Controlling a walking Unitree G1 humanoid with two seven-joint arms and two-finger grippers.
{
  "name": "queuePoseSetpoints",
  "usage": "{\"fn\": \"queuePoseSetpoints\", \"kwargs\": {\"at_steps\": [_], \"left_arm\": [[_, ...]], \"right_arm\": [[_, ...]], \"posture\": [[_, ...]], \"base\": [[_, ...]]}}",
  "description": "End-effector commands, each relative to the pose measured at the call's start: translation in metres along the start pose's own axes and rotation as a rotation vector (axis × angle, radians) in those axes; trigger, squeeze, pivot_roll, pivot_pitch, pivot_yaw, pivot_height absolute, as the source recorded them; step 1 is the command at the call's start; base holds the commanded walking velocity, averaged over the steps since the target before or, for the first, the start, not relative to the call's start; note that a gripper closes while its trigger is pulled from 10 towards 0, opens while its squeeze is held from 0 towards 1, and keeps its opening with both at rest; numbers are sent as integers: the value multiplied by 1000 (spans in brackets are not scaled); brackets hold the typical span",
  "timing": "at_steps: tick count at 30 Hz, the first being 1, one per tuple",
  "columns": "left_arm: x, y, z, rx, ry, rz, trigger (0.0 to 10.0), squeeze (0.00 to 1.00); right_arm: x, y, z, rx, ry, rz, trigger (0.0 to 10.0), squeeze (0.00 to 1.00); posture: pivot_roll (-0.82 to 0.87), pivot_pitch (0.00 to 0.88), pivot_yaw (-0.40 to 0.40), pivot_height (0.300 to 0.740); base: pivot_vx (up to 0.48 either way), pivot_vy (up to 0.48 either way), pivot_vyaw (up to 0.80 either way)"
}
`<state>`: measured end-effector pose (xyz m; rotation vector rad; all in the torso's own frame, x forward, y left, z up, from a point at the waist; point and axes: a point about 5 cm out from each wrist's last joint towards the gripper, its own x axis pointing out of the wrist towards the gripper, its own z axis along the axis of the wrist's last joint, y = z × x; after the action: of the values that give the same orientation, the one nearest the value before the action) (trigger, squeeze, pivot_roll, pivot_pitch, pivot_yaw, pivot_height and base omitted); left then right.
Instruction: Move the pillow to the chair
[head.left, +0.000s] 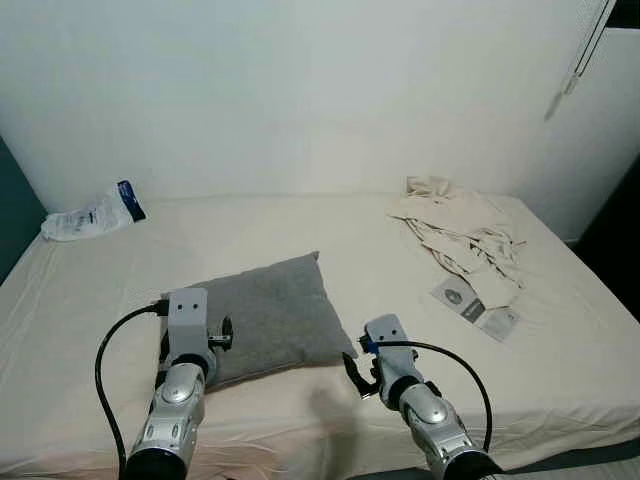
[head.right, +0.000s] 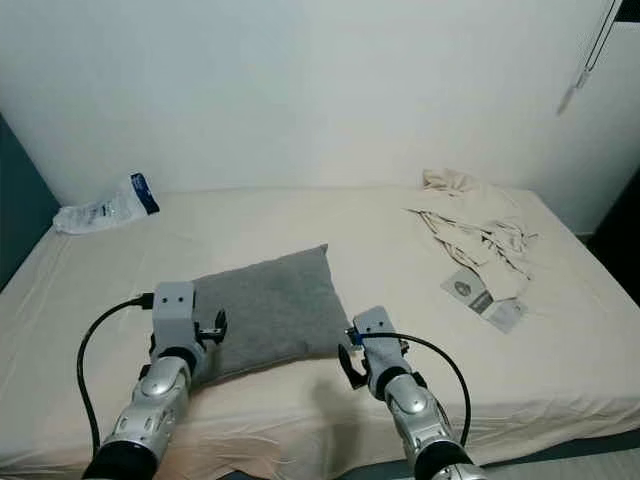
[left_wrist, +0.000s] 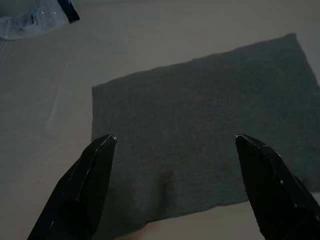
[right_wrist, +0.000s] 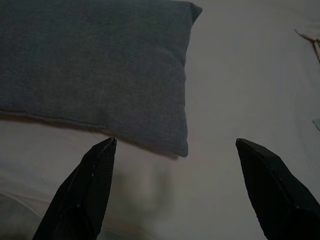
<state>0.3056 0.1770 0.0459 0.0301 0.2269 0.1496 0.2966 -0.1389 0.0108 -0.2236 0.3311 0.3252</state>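
Your grey pillow lies flat on the bed near its front edge. Your left claw hovers over it, fingers spread wide and empty. Your right claw sits just off its corner, equally wide and empty.

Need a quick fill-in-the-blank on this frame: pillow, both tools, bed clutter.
1. The gray pillow lies on the ____.
2. Both the left tool and the right tool have their fingers ____.
3. The crumpled beige cloth lies on the robot's ____ side of the pillow.

Missing words: bed; open; right
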Motion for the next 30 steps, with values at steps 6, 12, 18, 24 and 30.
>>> {"fn": "queuePoseSetpoints", "kwargs": {"at_steps": [6, 12, 18, 24, 30], "left_arm": [[-1, 1, -4, 44, 6, -21, 10000, 0], [1, 4, 1, 21, -17, -8, 10000, 0], [3, 5, 9, -8, -60, 3, 10000, 0], [4, 4, 11, -18, -74, 9, 10000, 0], [5, -2, 5, -26, -27, -27, 10000, 0]], "right_arm": [[-2, 1, -5, 20, 12, -3, 10000, 0], [0, 0, 0, 27, -13, -15, 10000, 0], [2, -4, 11, 48, -64, -27, 10000, 0], [3, -6, 15, 67, -87, -25, 10000, 0], [3, -10, 16, 118, -88, -29, 10000, 0]], "posture": [[91, 49, -29, 740], [88, 43, -25, 740], [83, 40, -20, 740], [77, 30, -20, 740], [78, 26, -21, 735]], "base": [[0, 390, 0], [0, 274, 0], [0, 0, 0], [0, 0, 0], [0, 0, 0]]}}
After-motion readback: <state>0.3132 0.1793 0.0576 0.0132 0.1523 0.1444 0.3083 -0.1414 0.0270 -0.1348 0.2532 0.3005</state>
